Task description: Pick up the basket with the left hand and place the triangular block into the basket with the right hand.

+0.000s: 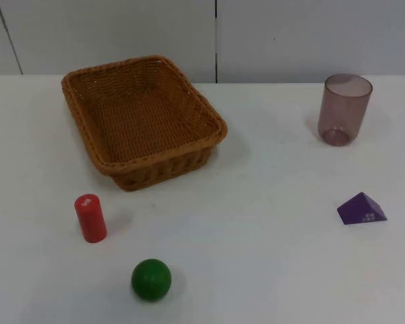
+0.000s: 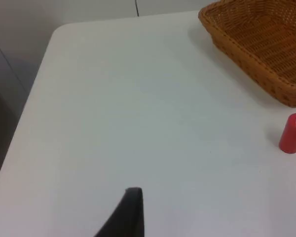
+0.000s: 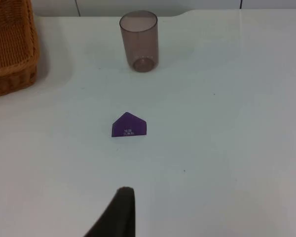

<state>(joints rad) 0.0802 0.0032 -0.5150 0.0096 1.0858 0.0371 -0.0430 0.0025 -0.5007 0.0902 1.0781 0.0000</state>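
Top view: purple triangular block (image 1: 361, 208) bears tiny unreadable white print; hands' grip states cannot be told.

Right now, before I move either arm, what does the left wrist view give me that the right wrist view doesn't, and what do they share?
Left wrist view alone: the red cylinder standing upright on the table, beside the basket's near corner, and the table's rounded far corner.

Right wrist view alone: the purple triangular block lying alone, and the translucent cup standing upright beyond it.

Both: part of the woven basket, set on the white table, and the grey wall behind.
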